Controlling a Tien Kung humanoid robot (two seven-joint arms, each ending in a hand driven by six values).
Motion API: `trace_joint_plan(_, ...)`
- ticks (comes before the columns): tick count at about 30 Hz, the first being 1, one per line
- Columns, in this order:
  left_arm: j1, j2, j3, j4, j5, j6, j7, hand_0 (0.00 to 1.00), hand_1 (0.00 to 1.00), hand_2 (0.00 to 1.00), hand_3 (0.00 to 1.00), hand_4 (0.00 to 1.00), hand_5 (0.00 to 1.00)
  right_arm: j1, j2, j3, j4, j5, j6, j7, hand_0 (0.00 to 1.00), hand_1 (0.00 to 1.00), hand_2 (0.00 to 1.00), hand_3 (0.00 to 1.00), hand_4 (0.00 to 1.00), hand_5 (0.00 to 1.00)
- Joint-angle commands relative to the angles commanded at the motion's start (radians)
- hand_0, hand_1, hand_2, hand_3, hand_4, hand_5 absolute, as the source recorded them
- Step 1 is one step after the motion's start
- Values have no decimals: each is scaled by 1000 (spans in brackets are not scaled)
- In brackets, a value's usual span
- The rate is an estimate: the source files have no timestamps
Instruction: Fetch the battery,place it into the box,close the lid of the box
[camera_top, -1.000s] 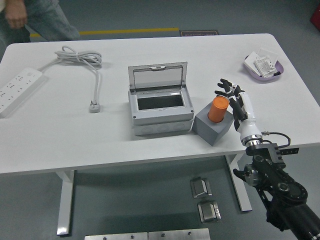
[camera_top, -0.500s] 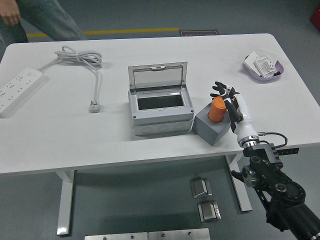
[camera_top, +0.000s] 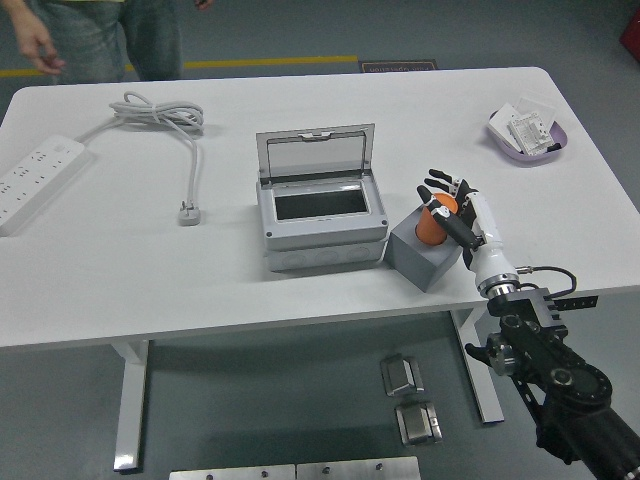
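Observation:
An orange cylindrical battery (camera_top: 433, 224) stands upright in a grey block holder (camera_top: 425, 250) right of the box. The grey box (camera_top: 320, 224) sits mid-table with its clear lid (camera_top: 315, 154) raised at the back and its inside dark. My right hand (camera_top: 447, 203) reaches in from the lower right, its black fingers (camera_top: 436, 186) curled over the battery's top and right side. It appears to be closing on the battery, which still sits in the holder. My left arm is out of view.
A white power strip (camera_top: 34, 179) with its cable and plug (camera_top: 188, 211) lies at the left. A purple dish (camera_top: 527, 131) with small packets sits at the far right. A person stands beyond the far left corner, one hand (camera_top: 40, 47) hanging.
My right hand has moved left and down onto the battery, fingers wrapping over its top. The person at the far left has shifted position.

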Motion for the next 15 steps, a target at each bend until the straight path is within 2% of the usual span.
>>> trace_joint_plan(4,0,0,-3,0,4,1,1,622,622,580,629,685,166,0,0,0,-1,-5,-2,-2,708,687,753,756,762,272)
trace_joint_plan(5,0,0,-3,0,5,1,1,621,622,580,628,685,165,0,0,0,-2,-6,-3,-3,713,691,756,753,701,231)
trace_joint_plan(15,-3,0,-13,0,19,4,4,621,622,580,628,685,164,0,0,-4,0,-28,-17,-13,714,693,760,765,663,203)
